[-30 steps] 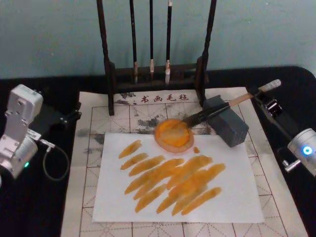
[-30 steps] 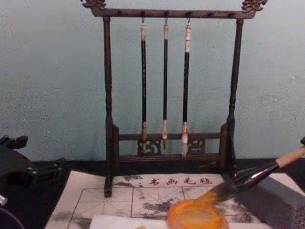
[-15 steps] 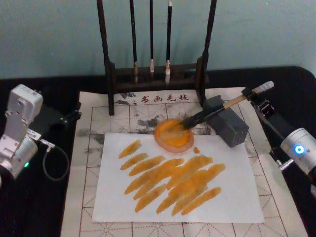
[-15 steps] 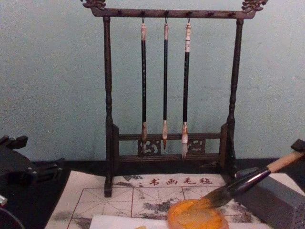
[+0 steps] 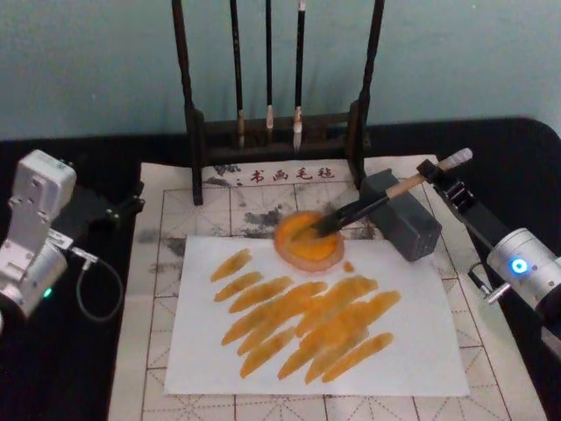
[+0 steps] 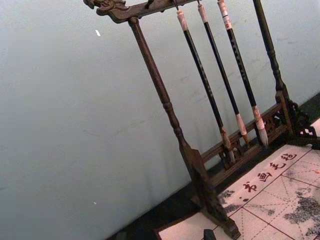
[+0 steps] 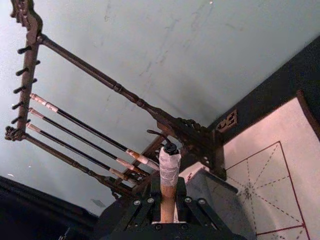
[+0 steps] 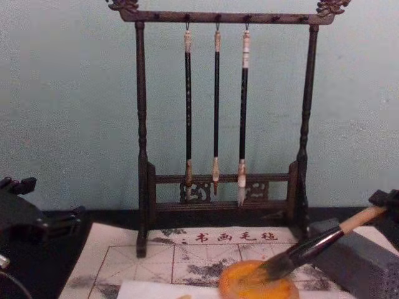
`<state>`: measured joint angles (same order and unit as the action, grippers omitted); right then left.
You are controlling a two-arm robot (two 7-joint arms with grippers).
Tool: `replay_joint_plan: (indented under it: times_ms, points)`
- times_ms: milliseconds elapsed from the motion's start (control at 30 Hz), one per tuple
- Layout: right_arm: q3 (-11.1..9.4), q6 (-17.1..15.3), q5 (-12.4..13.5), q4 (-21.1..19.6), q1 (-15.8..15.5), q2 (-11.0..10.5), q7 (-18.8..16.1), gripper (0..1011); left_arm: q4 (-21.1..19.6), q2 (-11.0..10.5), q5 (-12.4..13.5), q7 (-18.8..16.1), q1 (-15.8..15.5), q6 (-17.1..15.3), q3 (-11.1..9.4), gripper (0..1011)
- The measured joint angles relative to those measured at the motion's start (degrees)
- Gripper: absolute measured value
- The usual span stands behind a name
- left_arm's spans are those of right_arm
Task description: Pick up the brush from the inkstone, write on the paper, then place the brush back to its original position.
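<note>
Right gripper (image 5: 431, 173): fingers clamped on the brush's light-wood handle, near its taped top end
Brush (image 5: 368, 204): slants down from those fingers toward the robot's left, crossing the corner of a grey block (image 5: 408, 230); dark tip in the inkstone
Inkstone (image 5: 294, 253): left of the right fingers, past the block, on the paper's far edge
Paper (image 5: 421, 351): left of those fingers and nearer the robot, streaked with orange strokes
Left gripper (image 5: 110, 210): parked just beside the grid mat's (image 5: 171, 206) left edge
</note>
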<state>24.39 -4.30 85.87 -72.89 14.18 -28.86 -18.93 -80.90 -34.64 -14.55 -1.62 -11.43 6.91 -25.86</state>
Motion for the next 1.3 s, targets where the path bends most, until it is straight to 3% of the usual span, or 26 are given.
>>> replay_joint_plan:
  times_ms: [567, 1300]
  points:
    - [-0.4, -1.6, 0.1, 1.3, 0.4, 0.8, 0.7, 194, 0.0, 0.0, 0.0, 0.0, 0.0, 0.0, 0.0, 1001]
    - [-0.4, -1.3, 0.1, 1.1, 0.4, 0.7, 0.6, 194, 0.0, 0.0, 0.0, 0.0, 0.0, 0.0, 0.0, 1001]
